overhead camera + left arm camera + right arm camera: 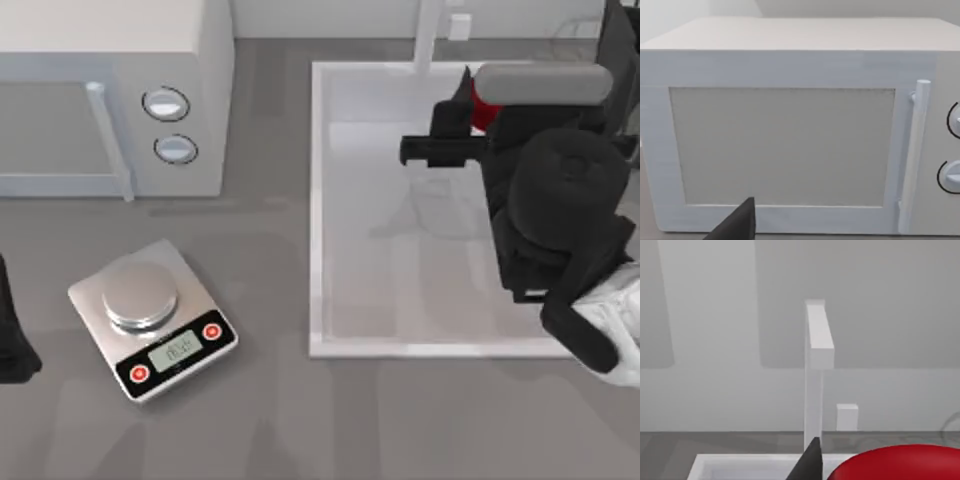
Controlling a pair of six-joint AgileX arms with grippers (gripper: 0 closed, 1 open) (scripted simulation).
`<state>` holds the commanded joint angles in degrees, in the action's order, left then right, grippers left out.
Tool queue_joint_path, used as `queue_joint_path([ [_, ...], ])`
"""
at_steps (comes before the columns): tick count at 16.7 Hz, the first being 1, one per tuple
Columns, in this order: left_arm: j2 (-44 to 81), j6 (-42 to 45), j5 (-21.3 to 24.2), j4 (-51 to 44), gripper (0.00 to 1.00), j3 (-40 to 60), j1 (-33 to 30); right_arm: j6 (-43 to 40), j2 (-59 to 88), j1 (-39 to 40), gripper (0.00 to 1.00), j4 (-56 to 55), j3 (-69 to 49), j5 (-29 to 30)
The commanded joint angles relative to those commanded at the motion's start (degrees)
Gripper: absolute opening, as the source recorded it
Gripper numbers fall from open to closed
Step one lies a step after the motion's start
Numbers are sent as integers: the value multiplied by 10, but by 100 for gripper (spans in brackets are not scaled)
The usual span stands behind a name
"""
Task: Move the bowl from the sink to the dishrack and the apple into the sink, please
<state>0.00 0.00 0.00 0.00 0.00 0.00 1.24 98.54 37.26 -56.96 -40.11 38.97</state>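
My right gripper (pixel 476 104) hangs over the back of the white sink (pixel 318 200), near the tap (pixel 428 35). It is shut on the glossy red apple (pixel 484 112), held above the basin. The right wrist view has the apple (pixel 897 464) close up beside one dark finger (pixel 810 462), with the tap (pixel 815 370) behind. Thin dark wires of the dishrack (pixel 572 32) show at the far right, behind the arm. The bowl is hidden or out of view. My left arm (pixel 10 340) is parked at the table's left edge.
A white microwave (pixel 110 60) with two round knobs stands at the back left; the left wrist view faces its door (pixel 785 145). In front of it, a silver scale (pixel 150 320) with red buttons sits on the grey table. My right arm covers the sink's right side.
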Motion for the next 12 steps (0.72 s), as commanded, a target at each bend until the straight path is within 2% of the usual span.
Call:
queue_joint_path([
  [8,0,0,0,0,100,0,0,-3,237,1,0,-292,40,4],
  [12,0,0,0,0,100,0,0,-3,292,-1,0,-354,52,3],
])
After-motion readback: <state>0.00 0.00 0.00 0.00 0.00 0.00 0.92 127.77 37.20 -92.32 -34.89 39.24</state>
